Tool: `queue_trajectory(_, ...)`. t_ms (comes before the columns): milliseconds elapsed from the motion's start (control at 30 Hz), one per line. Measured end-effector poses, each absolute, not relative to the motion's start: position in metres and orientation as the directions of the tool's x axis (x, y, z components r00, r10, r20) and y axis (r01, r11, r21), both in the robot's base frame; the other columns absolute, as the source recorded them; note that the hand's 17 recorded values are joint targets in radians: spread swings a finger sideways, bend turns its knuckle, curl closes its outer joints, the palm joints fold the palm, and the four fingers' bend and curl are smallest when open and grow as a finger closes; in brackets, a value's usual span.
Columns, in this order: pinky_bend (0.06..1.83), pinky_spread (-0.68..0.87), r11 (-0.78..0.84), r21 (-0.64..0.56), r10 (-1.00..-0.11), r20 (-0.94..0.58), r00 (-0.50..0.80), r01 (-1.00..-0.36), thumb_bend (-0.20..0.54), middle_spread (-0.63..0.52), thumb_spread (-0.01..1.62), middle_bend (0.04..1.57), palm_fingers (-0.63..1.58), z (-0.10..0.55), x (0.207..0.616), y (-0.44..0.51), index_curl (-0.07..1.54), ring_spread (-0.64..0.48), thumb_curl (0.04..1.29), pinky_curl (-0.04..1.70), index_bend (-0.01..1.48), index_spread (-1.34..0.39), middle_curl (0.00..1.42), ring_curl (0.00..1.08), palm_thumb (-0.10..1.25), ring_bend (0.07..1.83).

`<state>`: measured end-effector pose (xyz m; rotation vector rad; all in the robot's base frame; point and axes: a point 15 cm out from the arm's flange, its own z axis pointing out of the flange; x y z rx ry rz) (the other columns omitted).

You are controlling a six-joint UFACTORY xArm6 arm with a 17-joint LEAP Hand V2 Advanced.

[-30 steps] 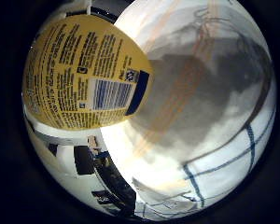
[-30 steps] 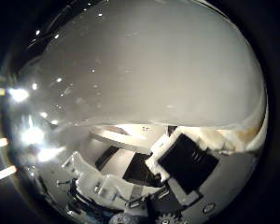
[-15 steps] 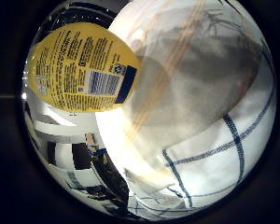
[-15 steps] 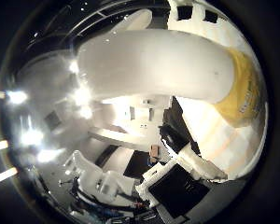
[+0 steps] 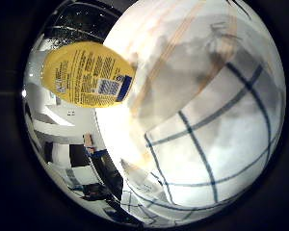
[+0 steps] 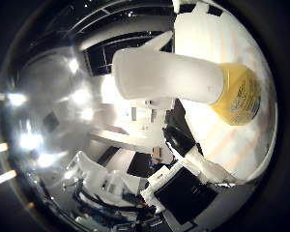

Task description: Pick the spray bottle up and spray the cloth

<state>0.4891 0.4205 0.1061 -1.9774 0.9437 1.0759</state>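
Spray bottle point(image 6: 183, 79) front and centre: a yellow, oval-bodied plastic bottle with a smooth white spray head, standing on the pale table point(image 5: 135, 120). In the thumb-side view the white head juts out large, rounded and matte, with the yellow body point(image 6: 241, 96) tapering away toward the tabletop (the label is a band of fine print with a blue patch, seen clearly from the little-finger side point(image 5: 86, 74)). The bottle sits clear of the palm, nothing wrapped around it.

Beside it on the same table lies the cloth point(image 5: 221, 144), a soft white fabric crossed by thin dark blue check lines, its edge a little rumpled and folded. It lies near the bottle but apart from it, with a strip of bare tabletop between. The table surface is light, with faint orange-tan streaks running across it and a grey shadow falling over it and the cloth's near edge.

The hand point(image 6: 183, 193) shows only as white and black blocky parts at the view's edge; whether the fingers are spread or curled, I cannot tell.
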Motion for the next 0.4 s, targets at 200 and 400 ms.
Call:
queue_trajectory(200, 0.38, 0.41, -0.523, -0.241, -0.222, -0.887, 0.404, -0.817, -0.026, 0.04, 1.0, 0.2, 0.2, 0.142, 0.477, 0.421, 0.32, 0.15, 0.37, 0.29, 0.16, -0.28, 0.35, 0.24, 0.67, 0.36)
queue_trajectory(400, 0.36, 0.41, -0.513, -0.261, -0.219, -0.881, 0.419, -0.818, -0.026, 0.04, 1.01, 0.2, 0.21, 0.176, 0.472, 0.405, 0.31, 0.15, 0.37, 0.29, 0.17, -0.28, 0.35, 0.24, 0.67, 0.34)
